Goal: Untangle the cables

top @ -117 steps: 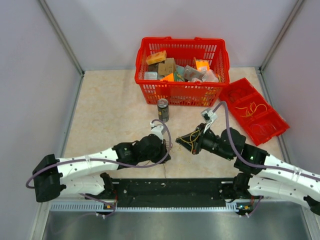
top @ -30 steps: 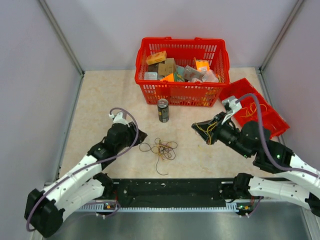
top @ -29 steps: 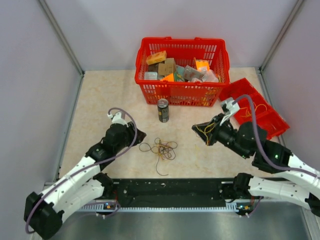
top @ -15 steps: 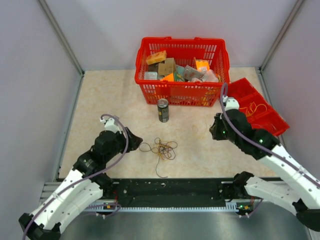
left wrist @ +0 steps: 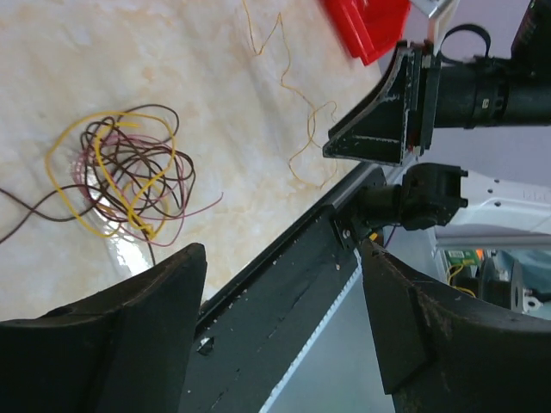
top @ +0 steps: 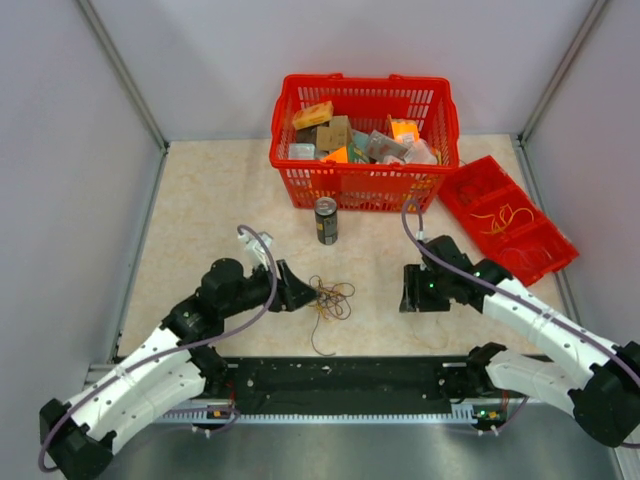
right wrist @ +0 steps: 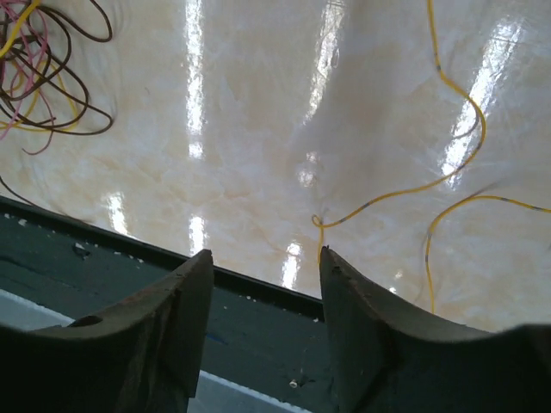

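Observation:
The cables are mostly a tangle [top: 329,297] of dark brown, yellow and pink thin wires lying on the table's middle; it also shows in the left wrist view [left wrist: 120,172] and at the top left corner of the right wrist view [right wrist: 39,82]. A single yellow cable [right wrist: 448,163] lies loose on the table in front of my right gripper [right wrist: 267,258], which is open and empty just above the table [top: 412,290]. My left gripper [top: 296,293] hovers high at the tangle's left side, open with nothing between its fingers [left wrist: 282,254]. The loose yellow cable [left wrist: 297,112] runs beyond the tangle.
A red basket [top: 365,186] full of packets stands at the back, with a dark drink can [top: 326,220] before it. A red tray [top: 475,190] holding more wires lies at the right. A black rail [top: 340,378] runs along the near edge.
My right gripper came down from mid-air to the table and opened, leaving the yellow cable on the table. My left gripper moved up and left from the tangle and opened wider.

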Controlling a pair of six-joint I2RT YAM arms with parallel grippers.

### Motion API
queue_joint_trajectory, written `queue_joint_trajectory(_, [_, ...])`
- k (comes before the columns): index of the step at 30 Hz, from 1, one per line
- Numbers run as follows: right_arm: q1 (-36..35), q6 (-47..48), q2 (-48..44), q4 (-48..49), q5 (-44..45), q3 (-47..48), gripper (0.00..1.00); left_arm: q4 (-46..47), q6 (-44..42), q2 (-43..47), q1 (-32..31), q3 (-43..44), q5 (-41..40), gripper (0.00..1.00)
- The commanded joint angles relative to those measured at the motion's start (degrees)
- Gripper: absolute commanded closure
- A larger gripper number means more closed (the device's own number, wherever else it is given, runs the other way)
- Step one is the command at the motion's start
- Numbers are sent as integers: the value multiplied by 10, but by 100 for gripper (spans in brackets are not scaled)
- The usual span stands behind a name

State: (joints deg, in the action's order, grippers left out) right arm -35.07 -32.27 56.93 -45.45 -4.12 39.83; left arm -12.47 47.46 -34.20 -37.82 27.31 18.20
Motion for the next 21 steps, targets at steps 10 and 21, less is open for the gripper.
queue_joint_trajectory(10, [4,-151,-80,-1,131,-19,1,155,16,-187,-152,57,-40,26])
queue_joint_trajectory(21, [91,-320,-216,-93,236,-90,1,169,25,-160,-163,29,-54,26])
